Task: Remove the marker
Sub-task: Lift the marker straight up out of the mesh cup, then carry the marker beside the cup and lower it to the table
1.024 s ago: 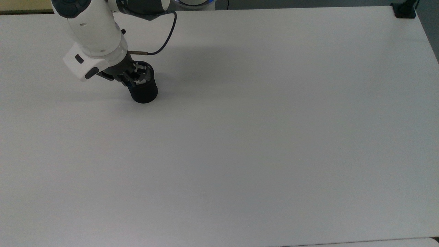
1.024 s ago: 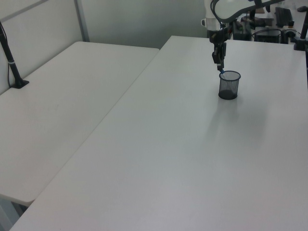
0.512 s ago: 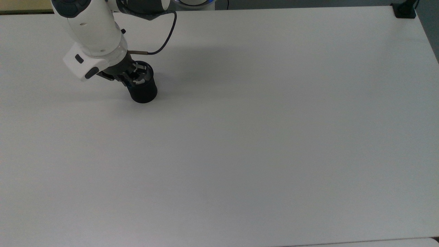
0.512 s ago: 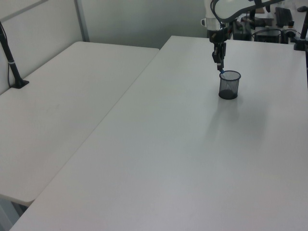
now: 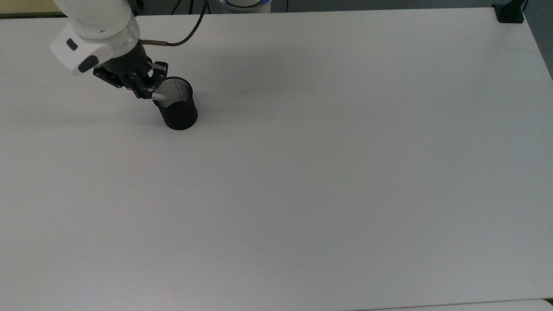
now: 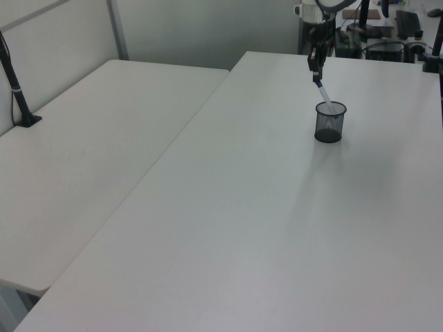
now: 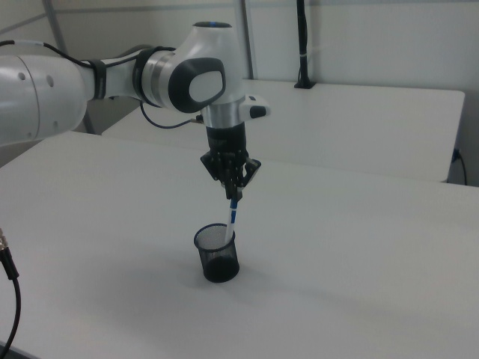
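Note:
A black mesh cup [image 5: 178, 110] stands on the white table [image 5: 345, 172] toward the top view's upper left. My gripper [image 5: 149, 89] hangs just above and to the left of its rim, shut on the marker [image 5: 158, 98]. In the right view the gripper [image 7: 233, 191] holds the marker [image 7: 233, 214] by its blue top, and the white barrel slants down into the cup [image 7: 218, 254]. In the left view the marker [image 6: 323, 96] leans from the gripper [image 6: 316, 76] into the mouth of the cup [image 6: 329, 123]. Its lower end is still inside the cup.
A black clamp base [image 5: 510, 13] sits on the table's far right corner in the top view. A second white table [image 6: 83, 152] adjoins on the left view's left, with a black post [image 6: 17, 90] clamped to it. The arm's cable [image 5: 190, 30] loops behind the cup.
My gripper has risen out of the cup and shifted to the top view's upper left, drawing the marker up with it. The cup has stayed in place.

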`<state>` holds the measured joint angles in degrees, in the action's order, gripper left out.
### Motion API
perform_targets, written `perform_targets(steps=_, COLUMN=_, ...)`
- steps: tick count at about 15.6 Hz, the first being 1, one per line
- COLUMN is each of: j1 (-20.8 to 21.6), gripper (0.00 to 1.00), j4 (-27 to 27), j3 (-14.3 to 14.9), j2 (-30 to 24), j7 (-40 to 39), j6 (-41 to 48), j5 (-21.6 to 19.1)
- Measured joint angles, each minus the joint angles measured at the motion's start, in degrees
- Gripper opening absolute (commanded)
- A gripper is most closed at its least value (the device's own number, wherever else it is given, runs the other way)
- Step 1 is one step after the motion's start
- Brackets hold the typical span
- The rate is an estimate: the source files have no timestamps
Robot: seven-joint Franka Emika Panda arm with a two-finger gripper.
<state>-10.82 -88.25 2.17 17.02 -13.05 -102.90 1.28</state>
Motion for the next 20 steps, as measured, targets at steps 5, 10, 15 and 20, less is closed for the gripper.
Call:
perform_targets(steps=5, j1=-1.7, gripper=0.09, j4=0.2, j3=0.0, j2=-2.7, j7=-0.5, j6=0.0, j5=-2.7)
perform_targets(steps=10, j1=-1.8, gripper=0.09, j4=2.6, j3=0.0, j2=-3.2, j7=-0.5, j6=3.1, j5=-6.4)
perform_targets(steps=15, j1=-1.8, gripper=0.09, j4=3.5, j3=0.0, j2=-3.2, j7=-0.6, j6=10.2, j5=-9.8)
perform_targets(steps=20, j1=0.9, gripper=0.09, j4=3.5, j3=-0.9, j2=-3.1, j7=-1.2, j6=16.3, j5=-10.6)
